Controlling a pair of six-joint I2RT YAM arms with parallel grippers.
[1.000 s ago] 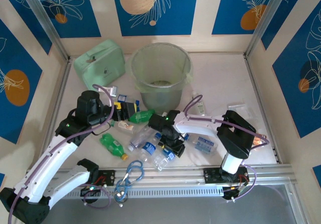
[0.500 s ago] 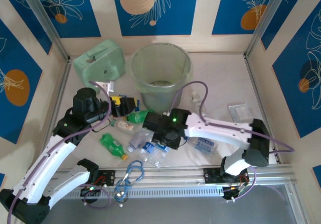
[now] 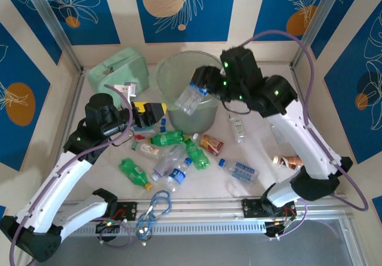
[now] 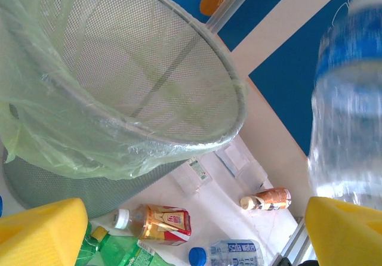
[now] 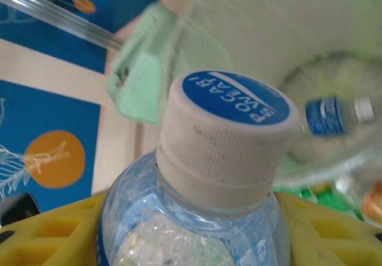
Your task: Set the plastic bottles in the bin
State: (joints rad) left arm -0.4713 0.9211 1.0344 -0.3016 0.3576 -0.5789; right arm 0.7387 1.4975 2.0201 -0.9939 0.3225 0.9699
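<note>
Round translucent pale-green plastic bin, upright, far centre; right gripper clamped on clear blue-labelled plastic bottle tilted above bin's near rim; left gripper spread wide, empty, beside bin; other small bottles lying nearby.

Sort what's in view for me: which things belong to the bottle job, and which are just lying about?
Job: bin; held bottle in the right gripper; green bottles; blue-label bottles; red-label bottle.
Lying about: mint case; blue looped cord.
</note>
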